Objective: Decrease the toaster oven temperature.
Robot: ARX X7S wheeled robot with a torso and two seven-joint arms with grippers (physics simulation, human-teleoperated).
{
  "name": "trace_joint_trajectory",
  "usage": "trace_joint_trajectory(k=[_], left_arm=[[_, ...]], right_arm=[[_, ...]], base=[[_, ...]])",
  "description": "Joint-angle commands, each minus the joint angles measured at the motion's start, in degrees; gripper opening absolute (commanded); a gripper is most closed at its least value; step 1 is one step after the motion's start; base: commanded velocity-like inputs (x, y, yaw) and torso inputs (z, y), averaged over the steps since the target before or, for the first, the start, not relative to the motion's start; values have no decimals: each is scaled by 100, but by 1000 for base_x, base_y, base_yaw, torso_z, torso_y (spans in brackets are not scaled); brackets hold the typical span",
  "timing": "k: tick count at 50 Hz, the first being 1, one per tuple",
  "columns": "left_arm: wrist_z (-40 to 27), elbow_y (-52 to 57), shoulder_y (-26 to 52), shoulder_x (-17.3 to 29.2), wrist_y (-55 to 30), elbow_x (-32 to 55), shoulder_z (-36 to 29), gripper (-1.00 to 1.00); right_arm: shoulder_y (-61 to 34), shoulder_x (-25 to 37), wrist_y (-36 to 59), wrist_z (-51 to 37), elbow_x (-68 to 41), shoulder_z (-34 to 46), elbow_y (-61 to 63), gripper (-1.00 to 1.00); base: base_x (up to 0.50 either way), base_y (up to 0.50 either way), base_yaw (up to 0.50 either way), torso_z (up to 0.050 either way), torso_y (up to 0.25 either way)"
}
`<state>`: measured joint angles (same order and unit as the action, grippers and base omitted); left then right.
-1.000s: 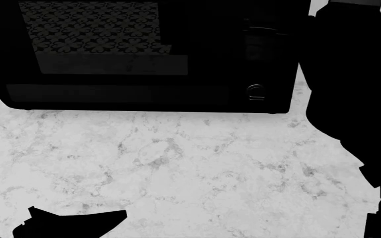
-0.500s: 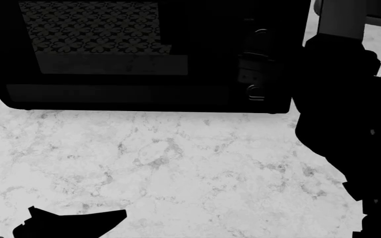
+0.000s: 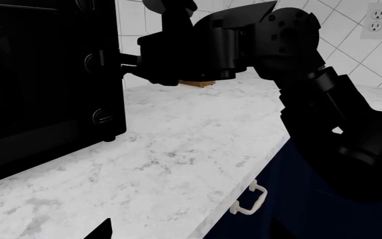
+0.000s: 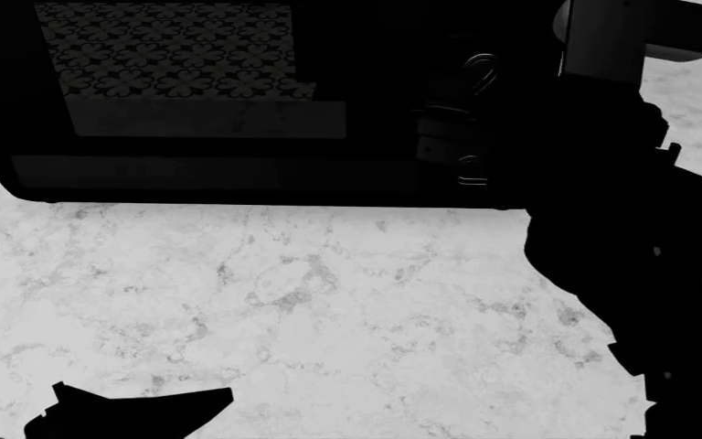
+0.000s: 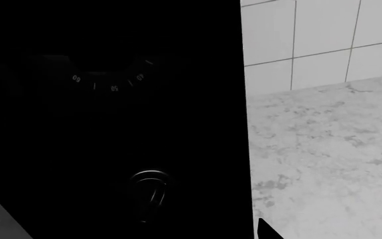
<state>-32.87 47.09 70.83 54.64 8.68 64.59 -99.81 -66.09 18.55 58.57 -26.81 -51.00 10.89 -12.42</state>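
Observation:
The black toaster oven [image 4: 241,155] stands at the back of the counter, with a floral mesh behind its glass door [image 4: 168,59]. Silver-rimmed knobs sit on its right strip: an upper one [image 4: 482,69] and a lower one [image 4: 473,166]. My right gripper [image 4: 449,119] is in front of the strip between them. In the left wrist view its fingers [image 3: 128,63] reach the middle knob [image 3: 91,60]; I cannot tell whether they touch it. The right wrist view shows a knob [image 5: 149,185] close up, with dial marks [image 5: 111,82] above it and one fingertip [image 5: 265,230] set wide. My left gripper [image 4: 132,407] is open and low over the counter.
A white marble counter [image 4: 326,302] lies in front of the oven. Its front edge is above a blue cabinet with a white handle [image 3: 250,199]. A tiled wall with an outlet [image 3: 377,17] is behind. A small wooden thing [image 3: 198,82] lies by the wall.
My right arm has moved left and in toward the oven's knob strip, and its gripper now covers the middle of the strip. The left gripper has not moved.

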Motion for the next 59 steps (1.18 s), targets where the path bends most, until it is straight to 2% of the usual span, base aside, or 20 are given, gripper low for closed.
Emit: trace_joint_trajectory(k=[1,28,29,43,46,59], left_arm=[[48,-74,-21,-2,37,17,29,100],[108,-122,-29,50,52,85,80,100],[110,-120,-28,51,54,97,83,100],[170,-183,-65,39,55,94,84,100],[186,-194,-77,37,66,93,87,100],[159,-207,-163,31,103,47,91,100]], right_arm=[[-73,-128,-240,172,27,9,-261,100],[-349,-485,-1248,989,183,-161,-2101,100],[-338,-497,-1269,961,200,-159,-2125,-100],[-337,-386,-1235,788,671,362,-2036,-100],[-373,-320,-1165,854,876,673,-1942,-100],[-601,31,-560,1369,2172,2931,-1313,-100]], base=[[0,0,0,0,0],[2,0,0,0,0],[29,0,10,0,0],[28,1,15,0,0],[29,2,17,0,0],[26,2,16,0,0]])
